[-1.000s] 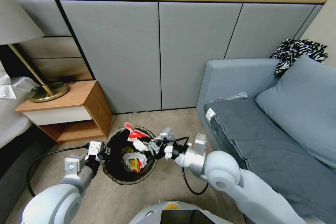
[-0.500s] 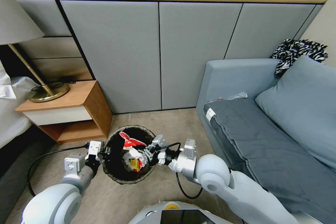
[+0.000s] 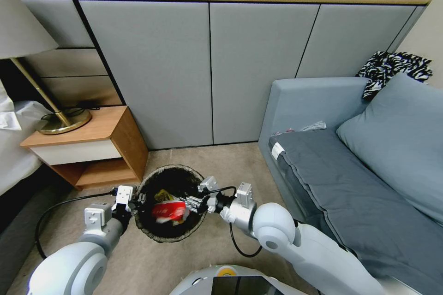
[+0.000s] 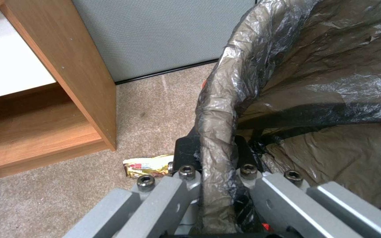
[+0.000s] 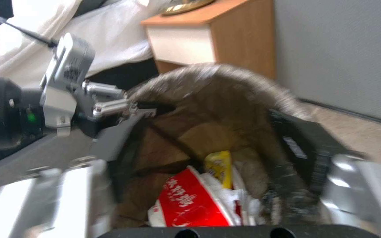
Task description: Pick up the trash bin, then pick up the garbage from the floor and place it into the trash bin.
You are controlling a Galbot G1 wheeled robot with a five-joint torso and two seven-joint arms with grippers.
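Bin [image 3: 169, 203] was held by the left gripper [image 4: 217, 155], whose jaws were clamped across the liner-covered rim, one finger outside the wall and one inside. In the head view the bin was between the two arms, in front of the nightstand [image 3: 92, 147] and beside the sofa [image 3: 350, 179].

Right gripper [image 3: 193, 203] reached over the opposite side of the rim, its jaws apart and pointing down into the opening. A red-and-white packet [image 5: 190, 205] lay inside the bin directly below that gripper, with no finger visibly touching it; a yellow wrapper [image 5: 219, 167] sat just beside it, nearer the far wall of the liner. The packet appeared to lie flat, its long axis running roughly across the bin.

More than one piece of garbage remained on the floor, among them a gold-and-red wrapper [image 4: 148, 165], seen from the left wrist just outside the bin wall, between the bin and the nightstand's corner. It lay on the left gripper's side, across the bin from the right gripper. Judged from this, the free right arm would have to pass around the held bin to reach it.
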